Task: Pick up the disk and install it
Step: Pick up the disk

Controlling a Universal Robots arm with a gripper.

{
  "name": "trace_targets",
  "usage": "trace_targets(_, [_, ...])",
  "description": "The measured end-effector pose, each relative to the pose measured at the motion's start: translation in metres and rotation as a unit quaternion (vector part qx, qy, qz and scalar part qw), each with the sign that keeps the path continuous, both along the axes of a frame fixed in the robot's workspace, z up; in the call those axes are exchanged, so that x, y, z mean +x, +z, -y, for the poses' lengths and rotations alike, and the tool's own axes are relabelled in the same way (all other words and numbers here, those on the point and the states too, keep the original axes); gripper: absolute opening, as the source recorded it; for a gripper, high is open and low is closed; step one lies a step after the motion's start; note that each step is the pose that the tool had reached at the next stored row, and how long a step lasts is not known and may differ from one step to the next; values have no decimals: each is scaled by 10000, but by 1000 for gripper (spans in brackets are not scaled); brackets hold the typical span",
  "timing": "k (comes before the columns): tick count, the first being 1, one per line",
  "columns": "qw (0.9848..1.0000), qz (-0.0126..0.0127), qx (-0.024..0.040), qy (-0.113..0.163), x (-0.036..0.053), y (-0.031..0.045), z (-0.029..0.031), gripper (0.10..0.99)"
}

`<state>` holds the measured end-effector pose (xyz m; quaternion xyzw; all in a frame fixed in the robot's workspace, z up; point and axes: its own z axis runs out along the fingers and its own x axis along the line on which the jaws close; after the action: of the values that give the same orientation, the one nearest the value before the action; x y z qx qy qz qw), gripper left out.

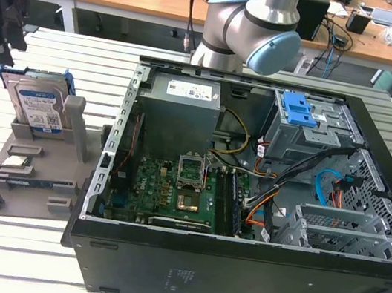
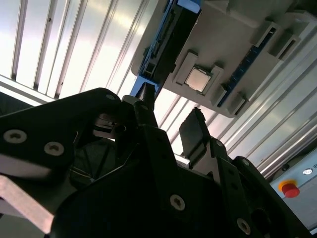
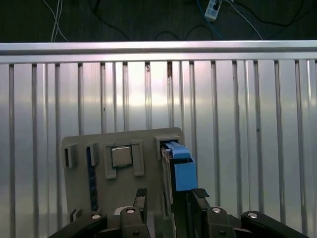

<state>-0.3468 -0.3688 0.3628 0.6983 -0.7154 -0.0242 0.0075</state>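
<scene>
The disk stands on edge in a grey holder on the exterior view's left, its white-and-blue label facing the camera and its blue carrier frame at the sides. In the first wrist view the disk's blue frame shows from above in its slot, just beyond my gripper. My gripper hangs above and slightly to the exterior view's left of the disk, apart from it. It is open, with nothing between its black fingers. The disk lies beyond the fingertips in the second wrist view.
An open computer case lies on the slatted metal table, holding a grey power-supply box, a green motherboard and a drive cage with a blue latch. The holder also carries a processor chip. A red stop button sits nearby.
</scene>
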Motion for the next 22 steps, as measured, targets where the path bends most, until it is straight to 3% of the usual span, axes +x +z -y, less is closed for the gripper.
trace_targets(3, [10000,0,0,4,4,-71,-11,482])
trace_targets(5, [10000,0,0,39,5,-171,-36,482])
trace_targets(9, [9999,1,1,146,4,-255,-178,482])
trace_targets(13, [9997,0,0,224,5,-414,-183,482])
trace_targets(22, [9996,0,0,289,4,-607,-162,482])
